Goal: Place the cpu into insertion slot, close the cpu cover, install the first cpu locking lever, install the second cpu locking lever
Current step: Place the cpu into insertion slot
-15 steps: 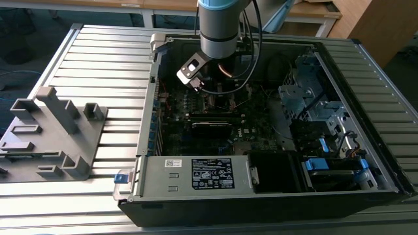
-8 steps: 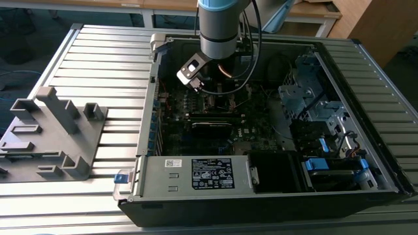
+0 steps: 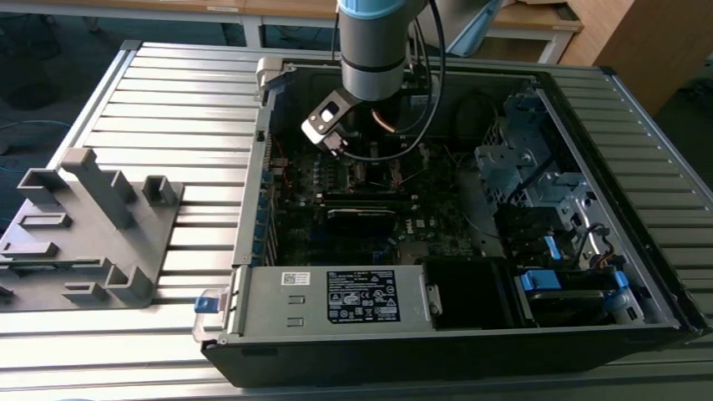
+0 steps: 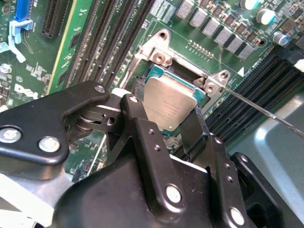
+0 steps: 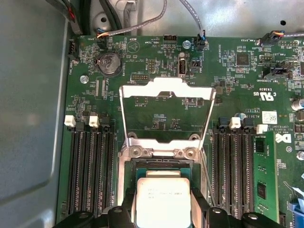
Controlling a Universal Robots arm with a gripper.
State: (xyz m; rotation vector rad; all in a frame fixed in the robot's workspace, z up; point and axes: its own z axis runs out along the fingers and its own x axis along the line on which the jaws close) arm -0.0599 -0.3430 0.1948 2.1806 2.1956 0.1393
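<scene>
The cpu point(image 5: 164, 199) point(image 4: 168, 107), a small square chip with a dull metal face, sits between my gripper's point(image 5: 164, 209) point(image 4: 164, 111) black fingers point(image 4: 142, 137), right over the insertion slot point(image 5: 156, 167). Both fingers press on its opposite edges. I cannot tell whether the chip rests fully in the socket. The cpu cover point(image 5: 166, 90), a thin silver frame with a square window, is swung open on its hinge beyond the slot. A thin wire locking lever point(image 4: 256, 107) stands free at one side of the socket. In the exterior view the arm point(image 3: 379, 50) reaches down into the open computer case.
Long black memory slots point(image 5: 90, 171) point(image 5: 232, 166) flank the socket on both sides. The labelled grey power-supply box point(image 3: 334, 296) lies along the case's near wall, and a drive cage point(image 3: 535, 167) is at the exterior view's right. A grey fixture point(image 3: 89, 225) stands on the table outside.
</scene>
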